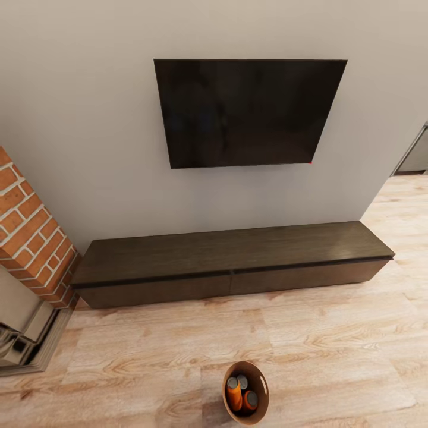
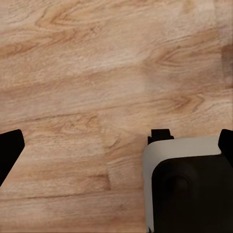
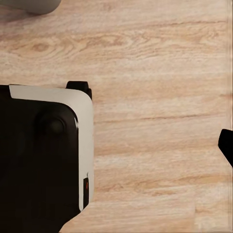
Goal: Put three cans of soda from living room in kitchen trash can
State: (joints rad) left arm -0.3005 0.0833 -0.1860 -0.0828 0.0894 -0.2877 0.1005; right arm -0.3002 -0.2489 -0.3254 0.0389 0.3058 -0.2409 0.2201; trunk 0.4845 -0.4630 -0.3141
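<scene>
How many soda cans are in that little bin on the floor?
3, all inside the bin: an orange can at the left, a dark one behind it, another orange one at the right.

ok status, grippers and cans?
Left gripper open, empty over plank floor. Right gripper fingers spread, empty. Soda cans inside trash can on living room floor, below TV.

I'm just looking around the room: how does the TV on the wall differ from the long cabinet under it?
The TV hangs on the grey wall, while the cabinet sits on the wood floor. The TV is a glossy black screen; the cabinet is dark brown wood grain. The cabinet stretches far wider than the TV and stays low, while the TV is taller. Both are dark, rectangular and set against the same wall.
</scene>
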